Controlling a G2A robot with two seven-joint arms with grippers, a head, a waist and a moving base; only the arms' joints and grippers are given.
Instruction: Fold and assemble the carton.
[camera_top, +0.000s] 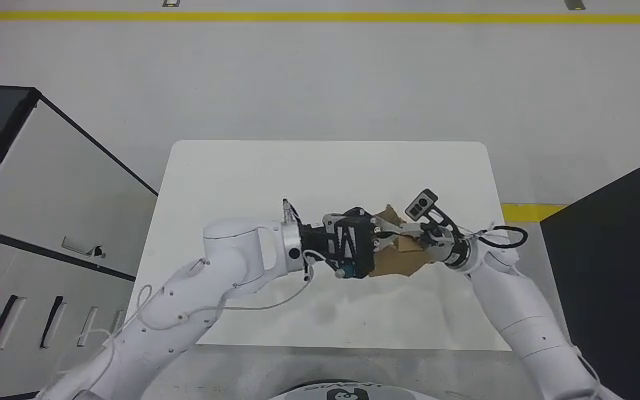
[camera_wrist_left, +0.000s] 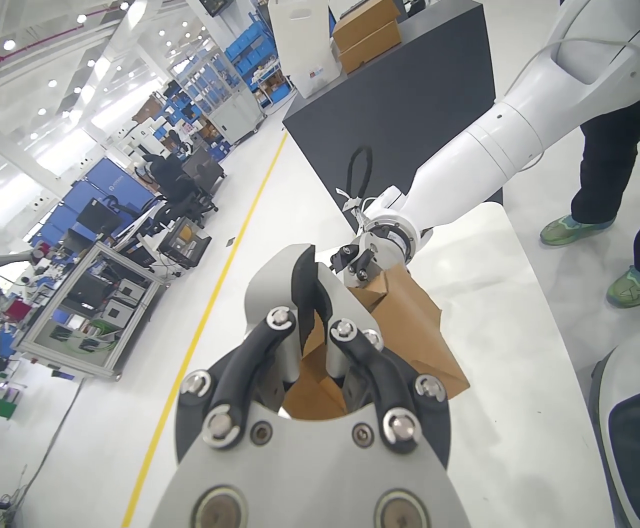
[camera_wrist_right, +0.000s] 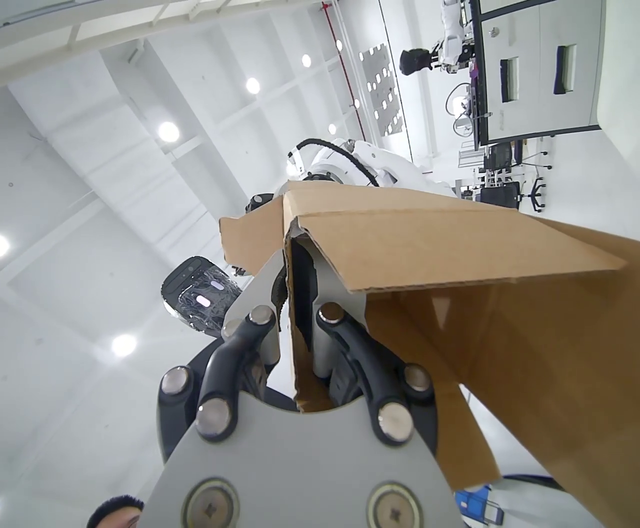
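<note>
Carton (camera_top: 395, 262) above white table (camera_top: 250, 170), left fingers (camera_wrist_left: 303, 280) shut and empty, right fingers (camera_wrist_right: 303, 285) clamped on its flap, black cabinet (camera_top: 600, 260) beside.

Here's the white table (camera_top: 250, 180), square in the middle of the top view: a rectangle with rounded corners and a smooth, glossy top, standing on pale grey floor (camera_top: 320, 80). The brown carton (camera_top: 398, 262) is over its lower right part; whether cardboard meets tabletop can't be told.
</note>
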